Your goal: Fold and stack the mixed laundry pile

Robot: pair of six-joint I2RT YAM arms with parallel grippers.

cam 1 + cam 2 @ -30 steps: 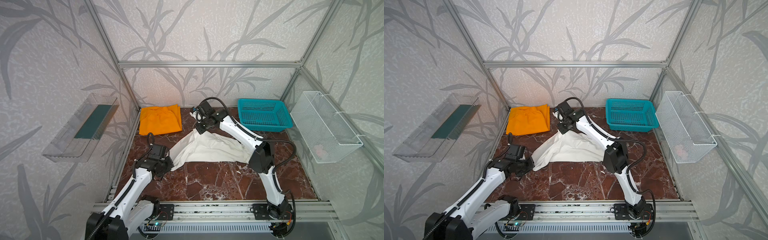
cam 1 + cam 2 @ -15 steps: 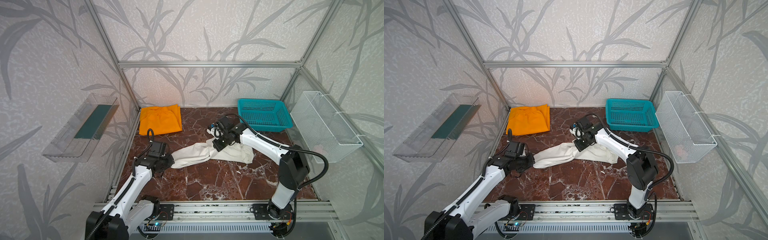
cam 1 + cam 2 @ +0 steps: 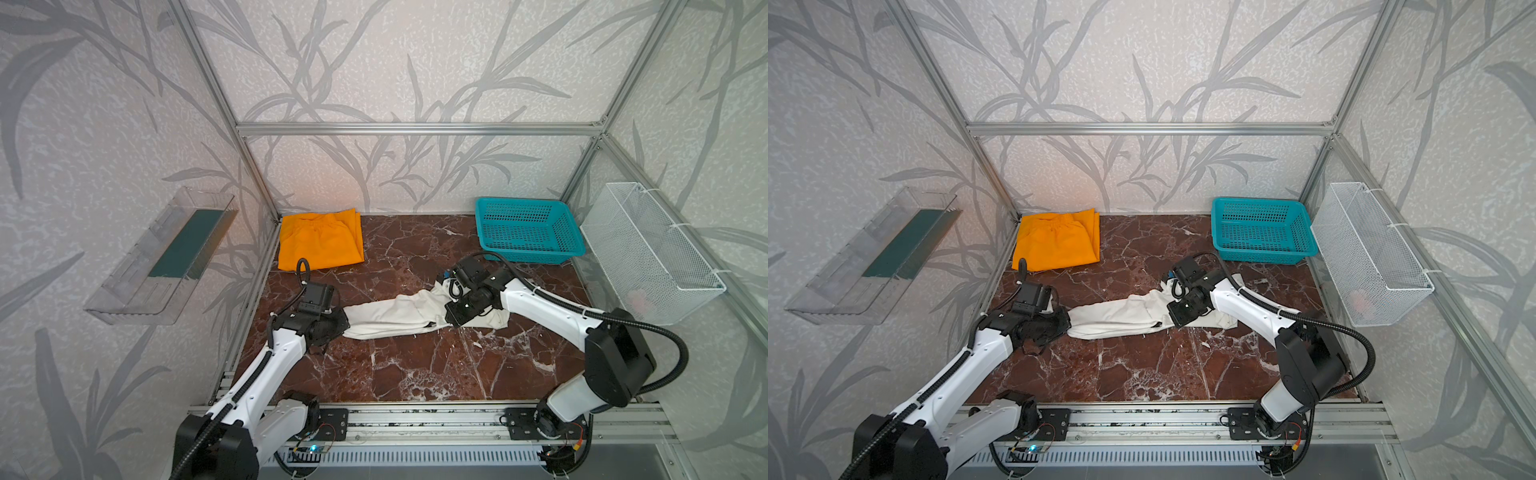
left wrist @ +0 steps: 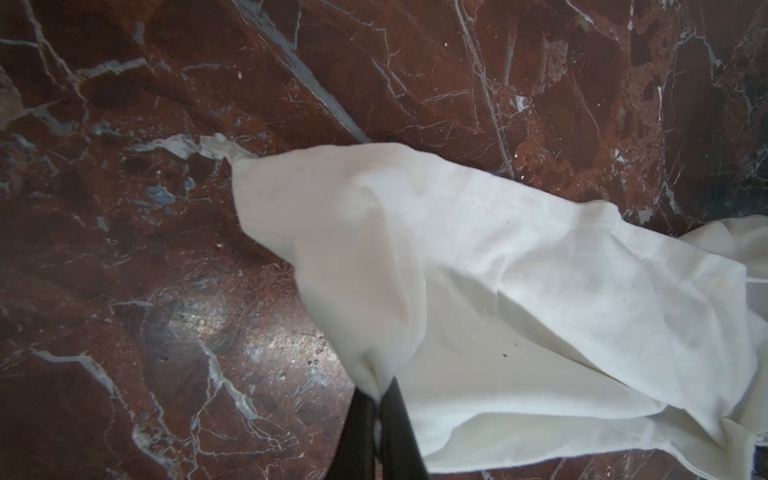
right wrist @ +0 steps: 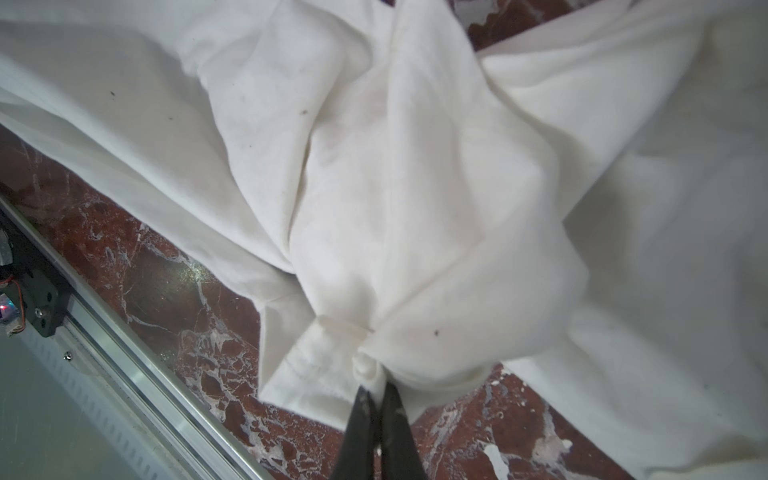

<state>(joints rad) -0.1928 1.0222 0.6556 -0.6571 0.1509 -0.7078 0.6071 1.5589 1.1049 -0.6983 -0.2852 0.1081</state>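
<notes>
The white shirt (image 3: 399, 316) (image 3: 1125, 316) lies in a long narrow band across the middle of the marble table, pulled between both grippers. My left gripper (image 3: 338, 327) (image 4: 380, 392) is shut on the shirt's left end, with cloth (image 4: 498, 270) pinched between the black fingers. My right gripper (image 3: 451, 320) (image 5: 376, 386) is shut on a bunched fold at the shirt's right end (image 5: 415, 187), low over the table. The orange trousers (image 3: 319, 239) (image 3: 1057, 241) lie folded flat in the back left corner, apart from both grippers. No print shows on the shirt.
A teal plastic basket (image 3: 536, 253) stands at the back right, just behind the right arm. A white wire basket (image 3: 648, 249) hangs on the right wall and a clear tray (image 3: 162, 257) on the left wall. An aluminium rail (image 3: 415, 419) runs along the table's front edge.
My right gripper has carried its end of the shirt from the back centre to the right and forward. The shirt went from a spread triangle to a narrow band. The left gripper hardly moved.
</notes>
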